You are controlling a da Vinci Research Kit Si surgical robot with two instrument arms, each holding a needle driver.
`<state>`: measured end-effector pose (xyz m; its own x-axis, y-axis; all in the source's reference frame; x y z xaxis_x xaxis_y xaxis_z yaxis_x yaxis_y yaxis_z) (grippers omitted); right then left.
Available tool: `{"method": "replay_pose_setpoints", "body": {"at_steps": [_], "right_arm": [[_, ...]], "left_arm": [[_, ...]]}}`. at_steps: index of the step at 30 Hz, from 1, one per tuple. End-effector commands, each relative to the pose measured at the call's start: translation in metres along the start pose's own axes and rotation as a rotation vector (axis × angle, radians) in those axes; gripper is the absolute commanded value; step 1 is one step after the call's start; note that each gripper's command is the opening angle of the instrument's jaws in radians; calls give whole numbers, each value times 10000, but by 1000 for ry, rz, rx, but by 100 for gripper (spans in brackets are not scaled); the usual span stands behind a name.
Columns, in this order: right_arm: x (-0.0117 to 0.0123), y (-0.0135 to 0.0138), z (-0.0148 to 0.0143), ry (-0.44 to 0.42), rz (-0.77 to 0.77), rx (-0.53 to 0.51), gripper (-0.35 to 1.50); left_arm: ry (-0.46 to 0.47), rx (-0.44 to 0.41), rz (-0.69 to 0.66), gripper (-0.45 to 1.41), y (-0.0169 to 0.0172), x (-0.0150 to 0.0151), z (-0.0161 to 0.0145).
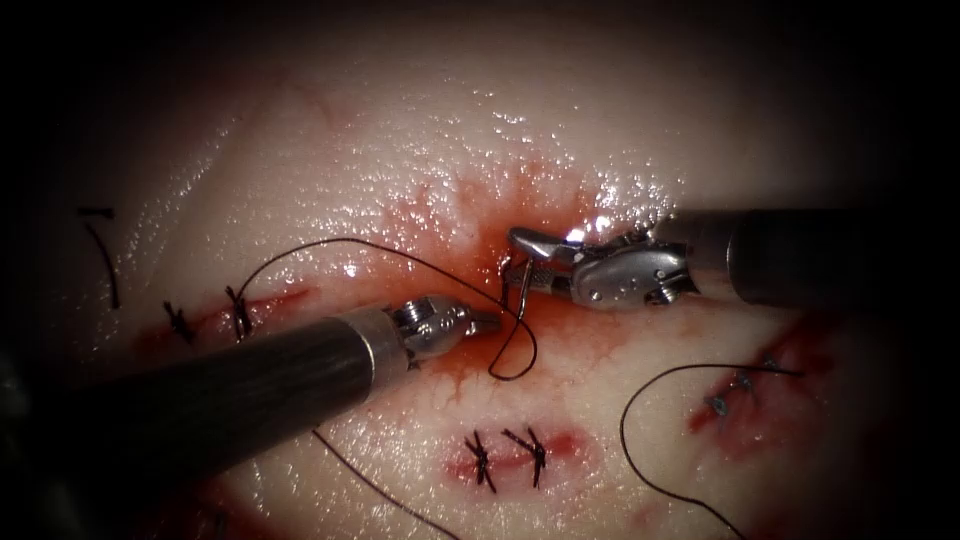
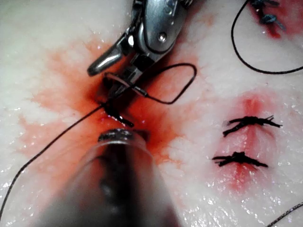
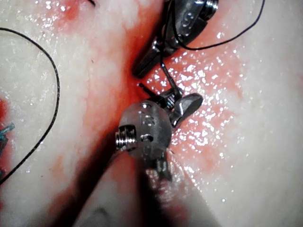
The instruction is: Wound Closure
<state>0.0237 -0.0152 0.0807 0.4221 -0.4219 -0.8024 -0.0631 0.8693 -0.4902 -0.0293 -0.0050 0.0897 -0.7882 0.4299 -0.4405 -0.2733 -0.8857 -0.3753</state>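
The tissue (image 1: 420, 150) has a red-stained cut (image 1: 470, 360) at its middle. My right tool (image 1: 522, 262) comes in from the right, jaws open, over the cut's upper end. The thin curved needle (image 1: 519, 290) hangs at its lower jaw, tail down; whether its tip is in the tissue is hidden. Black thread (image 1: 330, 241) runs from the needle's tail, loops below the cut and arcs off to the left. My left tool (image 1: 487, 322) rests its shut tip on the cut just below the needle, with nothing seen in its jaws. The needle (image 2: 124, 85) is at the right tool's jaws.
Stitched cuts lie to the left (image 1: 238, 312), below (image 1: 508, 455) and to the right (image 1: 738, 385). A loose thread (image 1: 625, 430) curls at the lower right, and a cut end (image 1: 105, 255) lies at the far left. Red fluid (image 1: 470, 215) spreads around the middle cut.
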Motion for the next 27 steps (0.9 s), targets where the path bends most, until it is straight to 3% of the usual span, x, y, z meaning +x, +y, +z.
{"method": "replay_pose_setpoints", "body": {"at_steps": [1,5,12,15,21,27], "right_arm": [[-1,-5,5,-3,0,15,-35],[-11,2,-4,-10,30,-3,-35],[-41,12,-11,17,240,-37,-35],[-47,14,-11,24,269,-35,-35],[-44,15,-7,32,294,-29,-35],[-44,18,0,27,344,-15,-35]], "left_arm": [[0,1,5,-13,0,2,8],[31,12,9,-13,0,13,7],[228,77,13,-20,-8,42,9],[258,71,11,-21,-8,46,15],[250,67,26,-21,-6,36,32],[78,-27,28,-16,4,-4,68]]}}
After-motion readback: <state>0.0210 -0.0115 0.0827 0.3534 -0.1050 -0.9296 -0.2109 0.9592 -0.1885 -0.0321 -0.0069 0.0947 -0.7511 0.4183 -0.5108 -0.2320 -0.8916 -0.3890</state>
